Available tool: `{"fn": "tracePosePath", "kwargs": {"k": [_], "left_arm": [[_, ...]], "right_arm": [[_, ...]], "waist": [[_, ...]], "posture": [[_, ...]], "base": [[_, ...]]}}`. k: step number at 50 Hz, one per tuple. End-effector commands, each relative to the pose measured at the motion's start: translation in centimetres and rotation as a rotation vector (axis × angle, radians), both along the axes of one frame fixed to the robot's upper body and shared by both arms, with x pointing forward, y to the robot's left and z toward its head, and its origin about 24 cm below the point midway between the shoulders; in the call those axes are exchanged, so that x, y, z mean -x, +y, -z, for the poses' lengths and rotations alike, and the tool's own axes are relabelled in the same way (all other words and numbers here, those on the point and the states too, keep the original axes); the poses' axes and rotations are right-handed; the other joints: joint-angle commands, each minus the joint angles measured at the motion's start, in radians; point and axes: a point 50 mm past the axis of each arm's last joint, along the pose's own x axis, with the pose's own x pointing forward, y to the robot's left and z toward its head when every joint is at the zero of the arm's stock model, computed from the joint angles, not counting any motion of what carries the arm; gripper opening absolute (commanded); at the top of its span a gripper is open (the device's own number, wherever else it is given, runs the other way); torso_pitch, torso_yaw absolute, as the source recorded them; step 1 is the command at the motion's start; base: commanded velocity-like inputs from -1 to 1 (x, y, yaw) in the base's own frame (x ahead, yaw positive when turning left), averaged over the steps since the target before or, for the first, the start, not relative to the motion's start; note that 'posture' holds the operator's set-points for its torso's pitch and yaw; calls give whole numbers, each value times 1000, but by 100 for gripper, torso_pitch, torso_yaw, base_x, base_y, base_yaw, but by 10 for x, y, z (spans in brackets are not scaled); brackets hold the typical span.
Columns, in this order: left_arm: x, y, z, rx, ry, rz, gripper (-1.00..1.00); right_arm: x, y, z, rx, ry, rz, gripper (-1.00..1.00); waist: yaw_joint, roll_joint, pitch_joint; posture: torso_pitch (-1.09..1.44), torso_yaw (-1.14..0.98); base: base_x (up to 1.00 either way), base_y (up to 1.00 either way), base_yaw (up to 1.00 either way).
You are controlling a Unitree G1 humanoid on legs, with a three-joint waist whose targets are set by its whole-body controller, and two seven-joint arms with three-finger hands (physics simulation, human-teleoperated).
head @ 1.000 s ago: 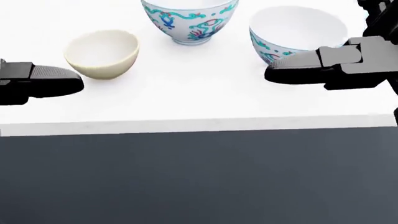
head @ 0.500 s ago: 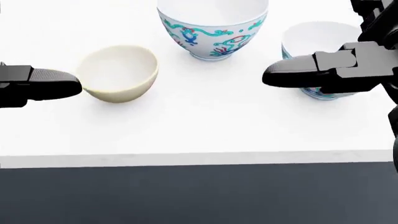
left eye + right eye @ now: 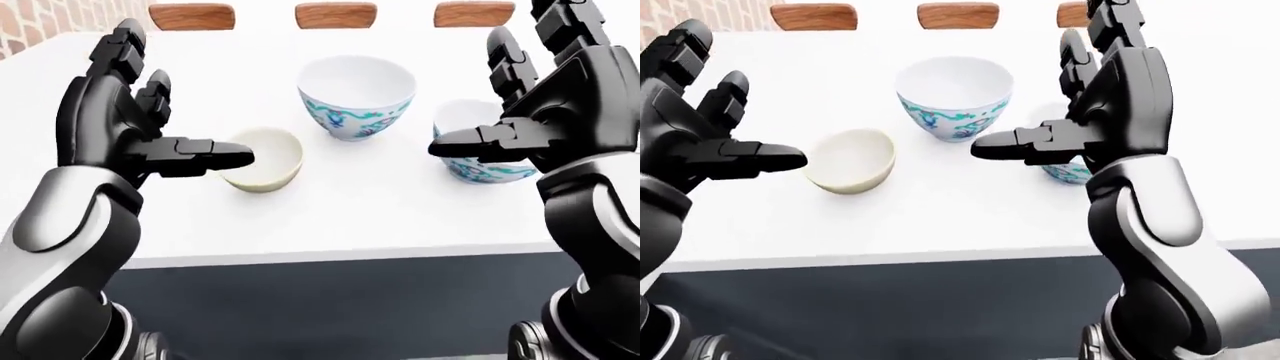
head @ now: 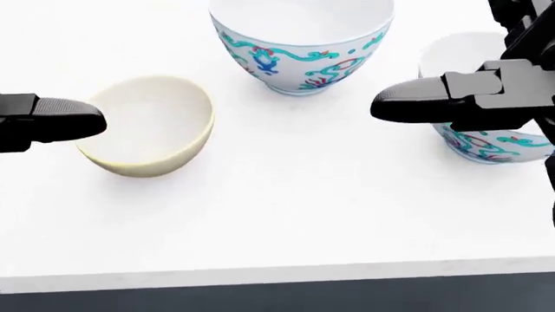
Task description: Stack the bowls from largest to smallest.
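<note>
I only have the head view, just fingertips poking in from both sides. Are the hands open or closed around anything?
Observer: Both open. The left hand has its fingers spread, holding nothing.
Operator: And the right one?
Observer: The right hand is also spread and empty, standing in the left-eye view over the smaller patterned bowl.
Operator: What's past the big patterned bowl?
Observer: Beyond the large patterned bowl, three wooden chair backs line the table's top edge in that view.
Operator: The cream bowl?
Observer: The cream bowl sits upright beside the left thumb tip.
</note>
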Motion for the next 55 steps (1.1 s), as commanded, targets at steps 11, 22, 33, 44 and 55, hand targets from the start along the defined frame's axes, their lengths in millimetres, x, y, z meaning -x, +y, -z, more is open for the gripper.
{"fn": "tracePosePath", "kwargs": {"k": [11, 22, 33, 44, 55], "left_arm": [[7, -2, -15, -11, -92, 9, 100], [8, 1, -17, -13, -95, 5, 100], [10, 5, -17, -19, -98, -5, 100], [12, 7, -19, -17, -97, -11, 100], [10, 9, -18, -17, -95, -17, 100]], "right_arm": [[9, -2, -16, 3, -99, 13, 100], [12, -1, -20, 30, -104, 12, 100], [24, 1, -19, 208, -31, -11, 100], [40, 1, -19, 512, 56, 23, 100], [39, -5, -12, 783, 103, 147, 100]], "waist": [[11, 12, -52], [8, 14, -27], [12, -12, -37], [12, -18, -34], [11, -18, -31]], "posture": [[0, 0], [0, 0], [0, 0], [0, 0], [0, 0]], "base": [[0, -20, 0], [0, -6, 0], [0, 0, 0], [0, 0, 0], [0, 0, 0]]}}
